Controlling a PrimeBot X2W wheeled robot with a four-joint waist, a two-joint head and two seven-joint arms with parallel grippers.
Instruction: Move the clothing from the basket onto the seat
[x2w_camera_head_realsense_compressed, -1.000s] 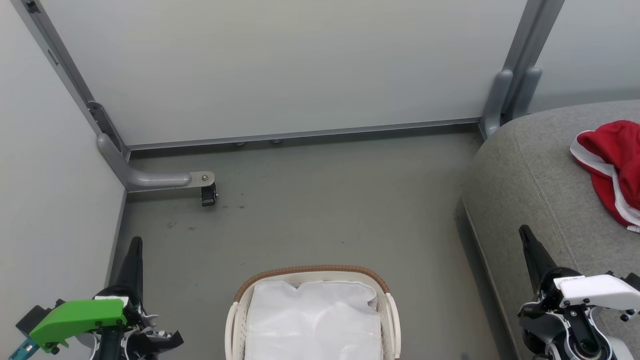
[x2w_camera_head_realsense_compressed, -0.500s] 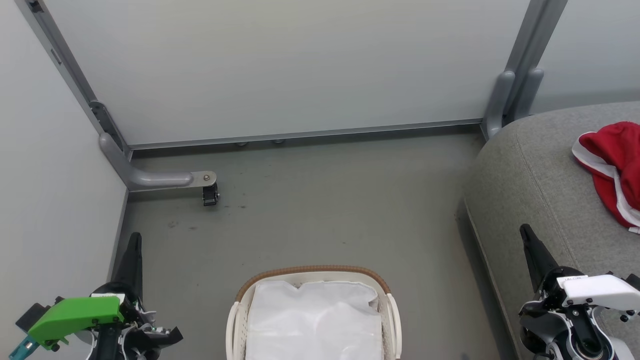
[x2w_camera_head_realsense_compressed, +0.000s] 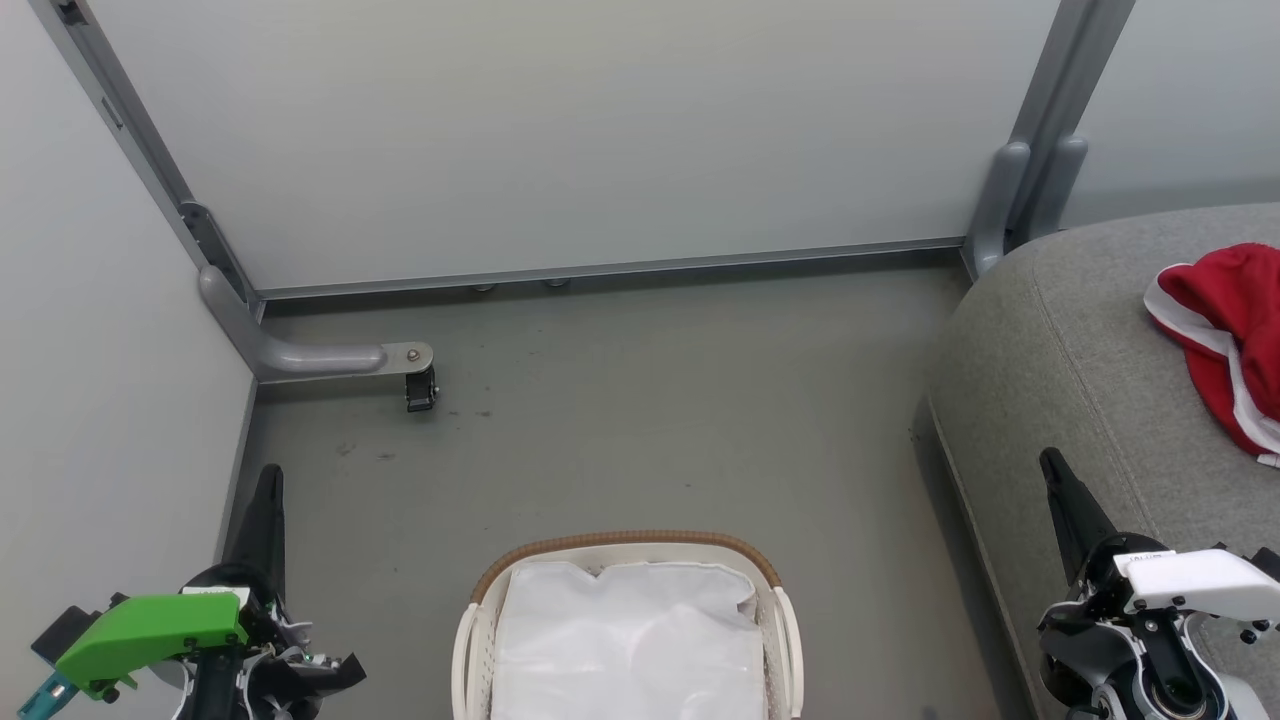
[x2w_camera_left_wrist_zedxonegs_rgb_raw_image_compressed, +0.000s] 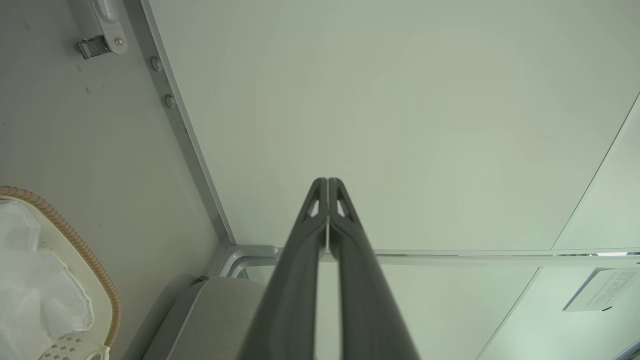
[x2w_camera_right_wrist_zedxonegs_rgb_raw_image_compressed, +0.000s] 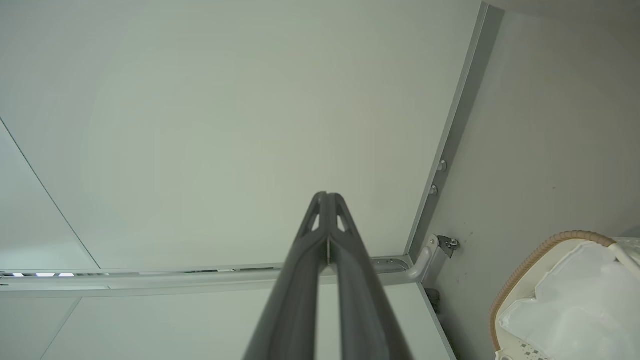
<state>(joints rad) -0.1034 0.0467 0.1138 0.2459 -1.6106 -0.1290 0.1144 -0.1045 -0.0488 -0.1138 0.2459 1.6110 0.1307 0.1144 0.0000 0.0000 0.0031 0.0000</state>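
- Head view: you see the clothing (x2w_camera_head_realsense_compressed: 1225, 340) lying on the seat (x2w_camera_head_realsense_compressed: 1080, 380) at 3 o'clock.
- At 6 o'clock the basket (x2w_camera_head_realsense_compressed: 625, 545) holds just its white liner (x2w_camera_head_realsense_compressed: 625, 640), so the task does not look finished.
- Your left end effector (x2w_camera_head_realsense_compressed: 268, 485) and right end effector (x2w_camera_head_realsense_compressed: 1052, 470) are both pinched closed and empty.

No legible text, brand or number found. A white notice (x2w_camera_left_wrist_zedxonegs_rgb_raw_image_compressed: 597, 290) on the wall panel (x2w_camera_left_wrist_zedxonegs_rgb_raw_image_compressed: 560, 335), at four o'clock in the left wrist view, bears printed lines too small to read.
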